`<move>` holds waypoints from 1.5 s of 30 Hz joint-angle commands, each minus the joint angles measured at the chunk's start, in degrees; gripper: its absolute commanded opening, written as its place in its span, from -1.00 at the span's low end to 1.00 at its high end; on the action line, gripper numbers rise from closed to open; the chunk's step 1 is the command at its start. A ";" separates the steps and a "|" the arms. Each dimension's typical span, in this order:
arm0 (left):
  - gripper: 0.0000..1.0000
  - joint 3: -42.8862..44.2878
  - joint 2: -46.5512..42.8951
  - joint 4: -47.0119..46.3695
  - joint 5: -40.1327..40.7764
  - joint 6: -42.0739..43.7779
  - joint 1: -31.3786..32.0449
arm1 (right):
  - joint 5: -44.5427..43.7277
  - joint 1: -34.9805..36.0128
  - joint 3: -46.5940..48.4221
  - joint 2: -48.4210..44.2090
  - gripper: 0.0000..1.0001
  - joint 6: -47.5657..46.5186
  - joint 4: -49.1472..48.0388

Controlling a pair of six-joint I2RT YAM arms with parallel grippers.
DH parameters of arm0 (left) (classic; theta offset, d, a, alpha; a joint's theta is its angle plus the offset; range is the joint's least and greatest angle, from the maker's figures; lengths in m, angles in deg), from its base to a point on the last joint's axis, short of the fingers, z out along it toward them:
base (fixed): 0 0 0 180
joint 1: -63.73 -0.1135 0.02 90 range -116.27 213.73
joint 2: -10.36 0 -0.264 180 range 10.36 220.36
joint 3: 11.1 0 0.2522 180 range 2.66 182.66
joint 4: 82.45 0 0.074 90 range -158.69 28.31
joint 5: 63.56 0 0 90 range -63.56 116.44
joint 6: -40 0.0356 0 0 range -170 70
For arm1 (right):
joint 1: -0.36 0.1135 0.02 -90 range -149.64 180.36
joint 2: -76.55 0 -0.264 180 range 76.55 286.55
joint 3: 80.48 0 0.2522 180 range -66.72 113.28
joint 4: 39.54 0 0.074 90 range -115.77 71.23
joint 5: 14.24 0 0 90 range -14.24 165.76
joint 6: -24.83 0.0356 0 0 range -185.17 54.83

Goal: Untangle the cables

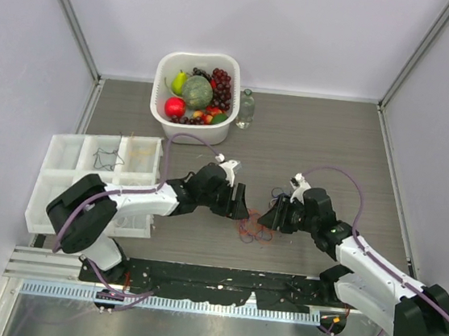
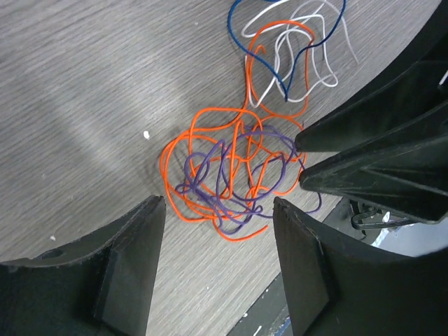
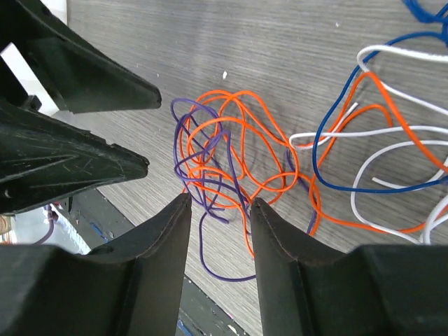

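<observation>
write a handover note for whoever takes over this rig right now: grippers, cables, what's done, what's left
Left gripper: open, low over the table, one finger on each side of the orange-and-purple tangle, nothing clamped.
Right gripper: open with a narrower gap, facing the left one across the same tangle. Strands lie between its fingers but are not visibly pinched.
The blue, white and orange loops lie loose beside the tangle. An orange strand seems to link the two.
Done: nothing separated yet.
Left: the whole untangling.
</observation>
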 commanded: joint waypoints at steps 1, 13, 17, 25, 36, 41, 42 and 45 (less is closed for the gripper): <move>0.33 3.98 1.67 -6.81 -2.22 3.72 -0.56 | 2.81 0.13 -0.92 0.57 -0.12 0.30 -4.03; -0.11 6.62 7.66 -5.05 -2.67 4.96 -0.82 | 3.34 0.13 -1.36 0.31 -0.23 0.30 -5.61; -0.12 6.79 7.66 -3.38 -1.87 5.57 -0.91 | 3.25 0.13 -1.27 0.40 -0.23 0.21 -5.70; -1.00 6.27 8.10 -3.55 -5.03 5.40 -0.91 | 3.52 0.31 1.18 -0.21 0.00 -1.37 -2.63; -1.00 5.03 -5.87 -4.87 -10.74 1.36 -0.82 | -4.04 5.05 8.03 5.57 0.15 2.05 -2.87; -1.00 7.75 -12.97 -4.17 -14.79 -0.22 -0.82 | -12.21 9.62 9.72 10.15 -0.02 5.92 -4.29; -1.00 8.54 -15.87 -3.82 -14.53 -0.23 -0.73 | -14.22 9.63 9.02 10.94 -0.09 6.53 -4.29; -1.00 13.19 -23.17 1.78 -10.68 1.52 -0.82 | -19.58 9.54 6.91 11.39 -0.14 8.03 -3.86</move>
